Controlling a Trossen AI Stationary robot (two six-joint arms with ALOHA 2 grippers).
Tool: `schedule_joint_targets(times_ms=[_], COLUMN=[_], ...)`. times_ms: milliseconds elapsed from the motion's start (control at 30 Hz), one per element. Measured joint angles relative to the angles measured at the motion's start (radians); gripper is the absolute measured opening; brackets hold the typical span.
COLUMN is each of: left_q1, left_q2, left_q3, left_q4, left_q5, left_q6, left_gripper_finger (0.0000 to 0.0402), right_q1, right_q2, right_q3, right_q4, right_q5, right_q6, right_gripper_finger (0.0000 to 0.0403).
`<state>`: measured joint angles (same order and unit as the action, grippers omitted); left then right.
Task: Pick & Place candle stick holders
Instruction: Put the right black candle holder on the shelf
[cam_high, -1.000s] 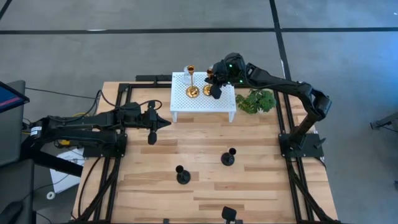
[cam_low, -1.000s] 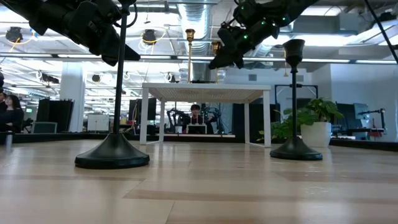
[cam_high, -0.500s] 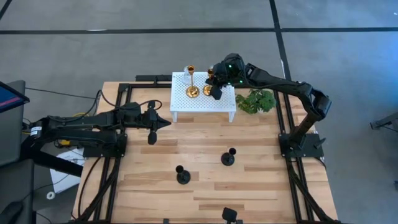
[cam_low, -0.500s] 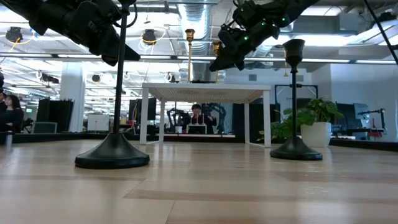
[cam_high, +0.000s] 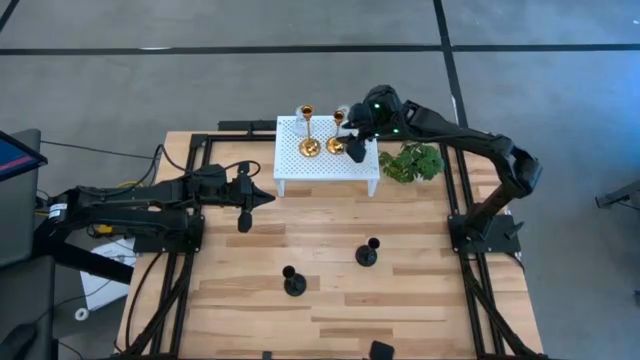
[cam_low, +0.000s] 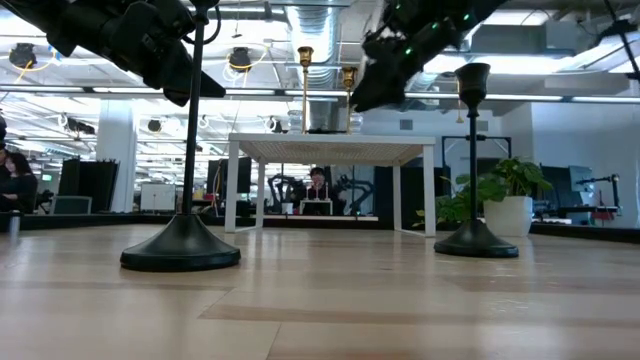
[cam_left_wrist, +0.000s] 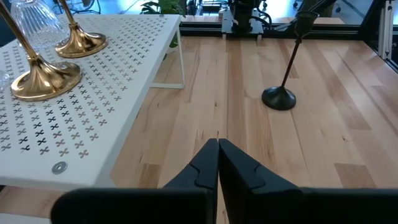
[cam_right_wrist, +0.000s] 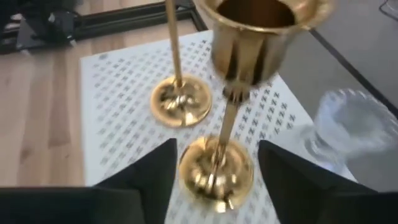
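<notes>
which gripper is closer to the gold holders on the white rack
Right. The right gripper hovers open over the rack beside the gold holders; the left gripper waits off the rack's left front.

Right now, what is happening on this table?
The right gripper, fingers open, hangs over the white perforated rack beside a gold candle stick holder; a second gold one stands on the rack too. Two black holders wait on the wooden table. The left gripper is shut, idle at the left.
</notes>
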<state>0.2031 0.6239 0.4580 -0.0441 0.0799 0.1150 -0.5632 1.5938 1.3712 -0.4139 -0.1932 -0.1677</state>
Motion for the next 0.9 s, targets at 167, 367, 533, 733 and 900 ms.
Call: schedule_joint_targets(times_ms=[167,367,533,733,900], left_q1=[0.0,0.0,0.0,0.0,0.0], left_q2=[0.0,0.0,0.0,0.0,0.0], left_q3=[0.0,0.0,0.0,0.0,0.0], left_q4=[0.0,0.0,0.0,0.0,0.0], left_q5=[0.0,0.0,0.0,0.0,0.0], left_q6=[0.0,0.0,0.0,0.0,0.0], left_gripper_finger=[0.0011,0.0011,0.0011,0.0011,0.0011], right_q1=[0.001,0.038,0.115,0.255,0.385], right_q2=[-0.11,-0.265,-0.397,-0.566,-0.712], right_q3=[0.0,0.0,-0.006,-0.131,-0.323], right_q4=[-0.154,-0.34,-0.47,-0.484,-0.421], right_q5=[0.0,0.0,0.012,0.015,0.108], right_q6=[0.003,0.045,0.047,0.144,0.293], right_gripper_finger=[0.0242,0.0227,0.0184,0.0118,0.0079])
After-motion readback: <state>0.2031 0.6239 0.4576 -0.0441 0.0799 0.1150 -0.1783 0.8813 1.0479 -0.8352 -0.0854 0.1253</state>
